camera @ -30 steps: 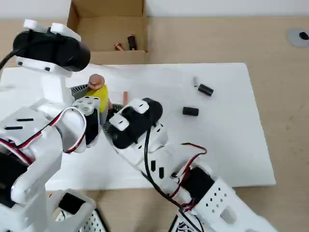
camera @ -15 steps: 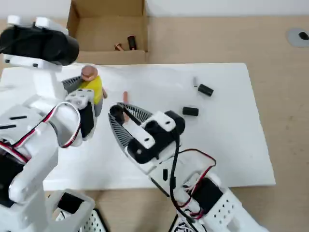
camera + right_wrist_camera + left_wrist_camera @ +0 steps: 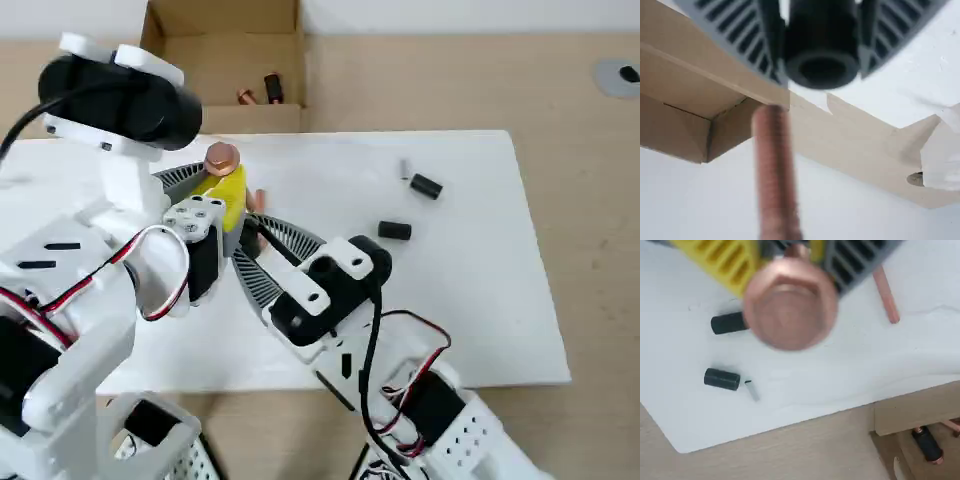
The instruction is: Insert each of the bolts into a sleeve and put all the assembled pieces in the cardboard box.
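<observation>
A copper bolt is held shut in the left gripper, between one yellow jaw and one grey, above the white board. Its head is blurred in the left wrist view, and its shaft is hidden by the jaws from above. Close beside it, a black sleeve is clamped in the right gripper, with its open bore turned to the wrist camera. The threaded shaft is seen out of focus just short of that bore; whether the two touch cannot be told. A loose bolt lies on the board, half covered by the grippers in the high view. A spare sleeve and a second spare sleeve lie on the board, near a small grey scrap too small to identify. In the cardboard box, an assembled piece is seen at the corner, beside a copper item too small to make out.
</observation>
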You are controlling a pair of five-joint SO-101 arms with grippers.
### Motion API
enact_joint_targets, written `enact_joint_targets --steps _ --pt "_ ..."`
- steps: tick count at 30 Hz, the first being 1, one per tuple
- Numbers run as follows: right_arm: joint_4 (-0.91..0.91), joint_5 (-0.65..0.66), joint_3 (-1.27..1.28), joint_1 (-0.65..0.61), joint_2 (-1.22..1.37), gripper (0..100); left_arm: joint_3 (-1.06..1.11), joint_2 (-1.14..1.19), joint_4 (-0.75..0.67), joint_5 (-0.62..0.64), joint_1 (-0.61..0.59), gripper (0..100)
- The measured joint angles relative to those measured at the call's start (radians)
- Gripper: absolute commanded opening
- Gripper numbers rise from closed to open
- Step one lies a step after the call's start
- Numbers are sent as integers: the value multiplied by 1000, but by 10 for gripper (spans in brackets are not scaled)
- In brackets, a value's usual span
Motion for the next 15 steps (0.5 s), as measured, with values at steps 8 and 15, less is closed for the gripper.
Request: enact_joint_targets --steps 8,15 --pt "2 -2 3 0 2 9 74 5 -2 -34 -8 9" --pt "2 -2 9 -2 2 9 87 -3 -2 -32 -9 9"
